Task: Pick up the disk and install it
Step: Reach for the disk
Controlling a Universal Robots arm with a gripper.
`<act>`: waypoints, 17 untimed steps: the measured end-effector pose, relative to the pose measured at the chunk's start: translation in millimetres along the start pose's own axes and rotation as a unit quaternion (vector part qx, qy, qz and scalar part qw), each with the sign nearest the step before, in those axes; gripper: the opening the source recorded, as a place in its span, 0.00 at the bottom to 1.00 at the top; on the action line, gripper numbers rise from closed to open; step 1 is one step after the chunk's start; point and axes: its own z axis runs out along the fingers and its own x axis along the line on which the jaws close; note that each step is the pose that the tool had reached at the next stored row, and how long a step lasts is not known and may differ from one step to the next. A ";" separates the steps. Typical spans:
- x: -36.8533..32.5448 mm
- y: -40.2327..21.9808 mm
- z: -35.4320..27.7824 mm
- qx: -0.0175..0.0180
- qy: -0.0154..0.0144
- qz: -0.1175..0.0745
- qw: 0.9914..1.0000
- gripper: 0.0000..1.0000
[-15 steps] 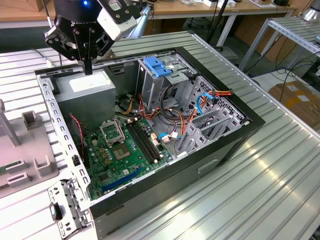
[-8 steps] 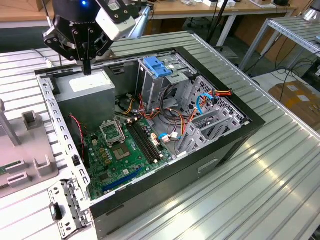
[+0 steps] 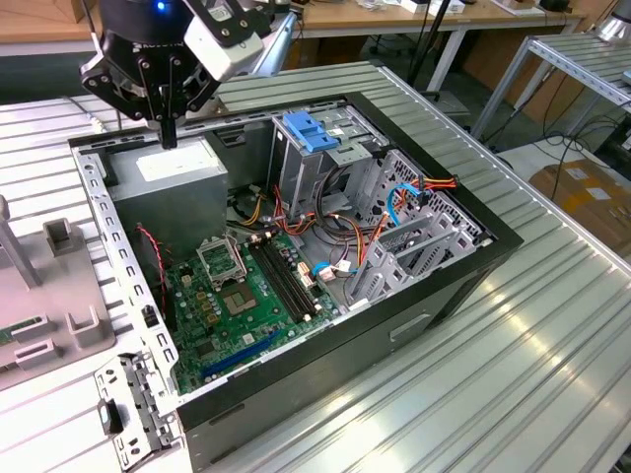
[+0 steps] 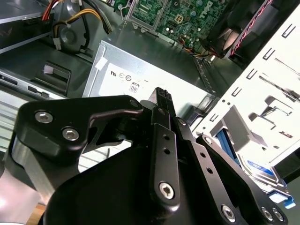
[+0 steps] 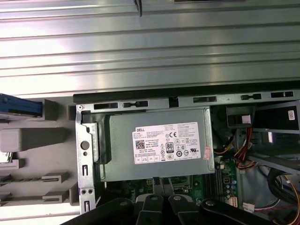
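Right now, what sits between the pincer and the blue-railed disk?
The computer case's perforated metal side wall. In the second wrist view it stands between the pincer and the disk beyond it.

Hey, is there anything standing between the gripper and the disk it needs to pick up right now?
Yes. The gripper hangs over the power supply inside the computer case, while the disk sits outside it on a grey holder. The case's metal side frame stands between them.
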 end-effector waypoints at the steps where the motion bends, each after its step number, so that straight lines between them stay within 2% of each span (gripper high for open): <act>1: 0.5 0.0 0.0 0.000 0.000 0.000 1.000 0.11; 17: 8.6 -0.7 -0.2 0.000 0.000 0.000 1.000 0.11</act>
